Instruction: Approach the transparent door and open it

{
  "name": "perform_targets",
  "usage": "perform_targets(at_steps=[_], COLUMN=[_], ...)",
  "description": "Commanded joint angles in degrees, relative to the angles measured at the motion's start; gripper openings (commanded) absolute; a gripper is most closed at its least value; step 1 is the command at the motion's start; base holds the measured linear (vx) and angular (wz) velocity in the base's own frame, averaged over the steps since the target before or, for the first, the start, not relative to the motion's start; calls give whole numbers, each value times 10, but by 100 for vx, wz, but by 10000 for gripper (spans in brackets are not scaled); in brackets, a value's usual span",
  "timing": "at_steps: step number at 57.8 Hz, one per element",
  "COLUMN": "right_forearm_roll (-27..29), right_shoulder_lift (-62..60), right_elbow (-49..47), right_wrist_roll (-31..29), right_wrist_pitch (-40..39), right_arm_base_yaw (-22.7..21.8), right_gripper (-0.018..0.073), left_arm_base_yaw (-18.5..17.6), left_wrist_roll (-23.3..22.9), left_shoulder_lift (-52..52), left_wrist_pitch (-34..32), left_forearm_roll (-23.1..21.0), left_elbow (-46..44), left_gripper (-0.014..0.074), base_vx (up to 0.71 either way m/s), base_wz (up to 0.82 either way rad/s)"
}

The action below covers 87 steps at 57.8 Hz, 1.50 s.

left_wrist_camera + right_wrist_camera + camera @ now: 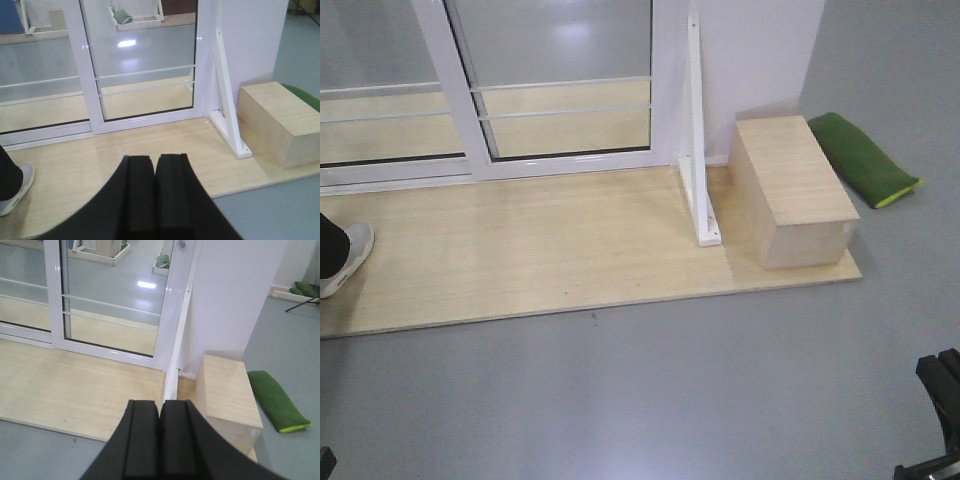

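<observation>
The transparent door (565, 60) is the right-hand glass panel in a glossy white frame, crossed by two thin white bars. It stands shut at the back of a wooden platform. The door (145, 50) also fills the left wrist view ahead. In the right wrist view the door (112, 290) shows a grey bit of its handle (181, 243) at the top edge. My left gripper (155, 159) is shut and empty, well short of the door. My right gripper (160, 402) is shut too, with nothing in it, over the grey floor short of the platform.
A pale wooden platform (520, 250) lies before the doors. A white triangular brace (700, 150) stands by the door frame, with a wooden box (790, 190) beside it and a green cushion (865, 160) on the grey floor. A person's shoe (345, 260) stands at the left edge. A handleless glass panel (380, 80) sits on the left.
</observation>
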Motion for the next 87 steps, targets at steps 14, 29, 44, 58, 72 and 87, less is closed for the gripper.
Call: perform_targets(at_steps=[14, 29, 44, 58, 72, 87], right_forearm_roll=[-1, -1, -1, -1, -1, -1], right_shoulder_lift=[-8, -8, -8, -8, -8, -8], right_elbow=[8, 8, 8, 8, 8, 8], right_wrist_roll=[-3, -3, -3, -3, -3, -3], right_wrist_pitch=[-46, -46, -46, -46, -46, -46], right_arm_base_yaw=[-1, -1, -1, -1, -1, -1], right_gripper=[-1, -1, -1, -1, -1, -1], left_arm_base_yaw=[-2, -2, -2, -2, -2, -2], left_wrist_roll=[-1, -1, -1, -1, -1, -1], left_shoulder_lift=[-7, -7, -7, -7, -7, -7], left_wrist_pitch=[-45, -45, -45, -45, -45, -45], left_forearm_roll=[-2, -2, -2, -2, -2, -2], left_elbow=[13, 13, 13, 13, 13, 13], left_gripper=[4, 4, 4, 4, 4, 4], base_vx=[54, 54, 52, 49, 43, 34], base_wz=[33, 22, 8, -5, -5, 1])
